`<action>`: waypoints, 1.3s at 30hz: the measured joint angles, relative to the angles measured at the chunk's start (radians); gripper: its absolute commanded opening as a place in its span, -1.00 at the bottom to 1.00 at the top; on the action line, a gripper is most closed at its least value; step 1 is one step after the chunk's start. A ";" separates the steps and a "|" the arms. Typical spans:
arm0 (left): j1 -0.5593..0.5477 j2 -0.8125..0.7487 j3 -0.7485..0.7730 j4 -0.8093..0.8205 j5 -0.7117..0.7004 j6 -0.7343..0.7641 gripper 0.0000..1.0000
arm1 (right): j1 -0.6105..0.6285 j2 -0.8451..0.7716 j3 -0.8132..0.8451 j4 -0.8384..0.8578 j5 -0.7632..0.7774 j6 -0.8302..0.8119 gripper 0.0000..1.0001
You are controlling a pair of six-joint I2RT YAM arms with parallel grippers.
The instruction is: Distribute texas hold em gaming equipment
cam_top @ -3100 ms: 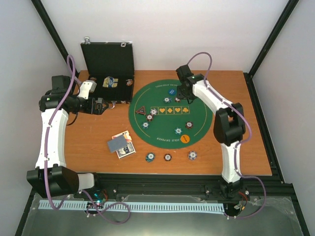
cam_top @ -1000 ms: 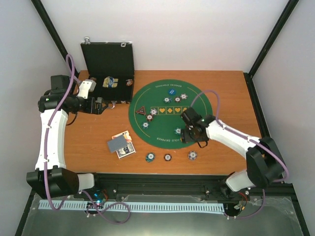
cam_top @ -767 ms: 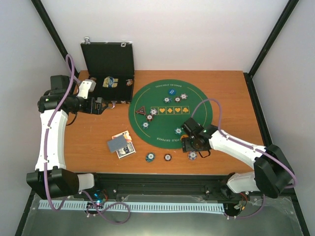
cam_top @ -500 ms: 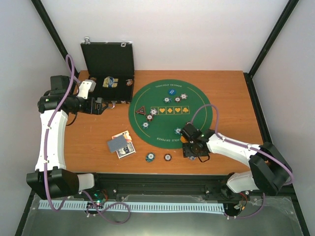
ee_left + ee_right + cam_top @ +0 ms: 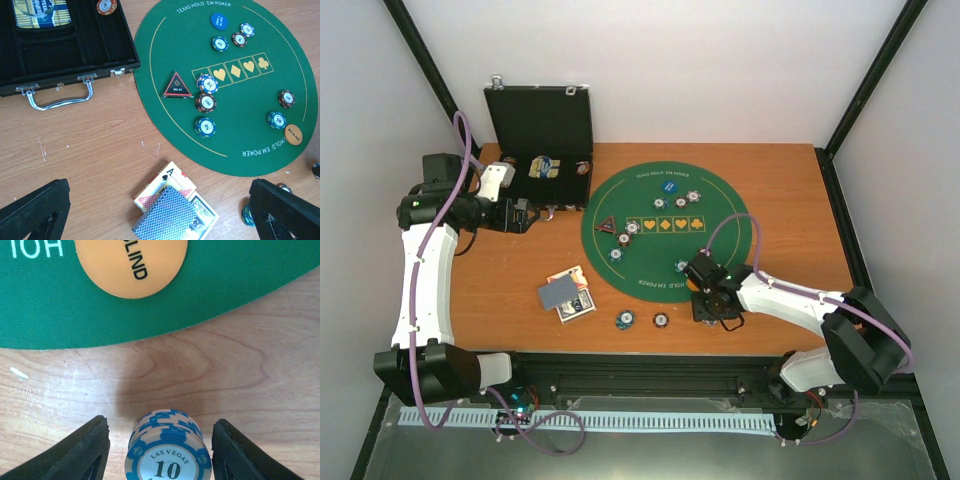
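A stack of blue-and-cream striped poker chips point(image 5: 167, 450), marked 10, stands on the bare wood just off the green mat point(image 5: 45, 305). My right gripper point(image 5: 160, 447) is low around the stack, still open, with a gap showing on each side. In the top view that gripper point(image 5: 712, 308) hides the stack. The orange disc point(image 5: 131, 262) lies on the mat just beyond. My left gripper point(image 5: 160, 215) hangs wide open and empty above the wood between the case and the blue-backed playing cards point(image 5: 167, 220). The blue disc point(image 5: 218, 21), the triangular token point(image 5: 177, 86) and several chips lie on the mat.
The black hinged case point(image 5: 540, 130) stands open at the back left with a chip and a tin inside. Two more chips point(image 5: 625, 320) point(image 5: 661, 320) lie on the wood near the front edge, left of my right gripper. The left gripper point(image 5: 525, 215) is near the case.
My right arm swung from the far side of the mat toward the front edge and came down over the chip stack; its jaws have opened wider. The left arm has not moved.
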 measured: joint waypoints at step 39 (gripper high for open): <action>0.000 0.000 0.000 0.000 -0.001 0.000 1.00 | 0.004 0.014 -0.001 -0.016 0.027 -0.001 -0.17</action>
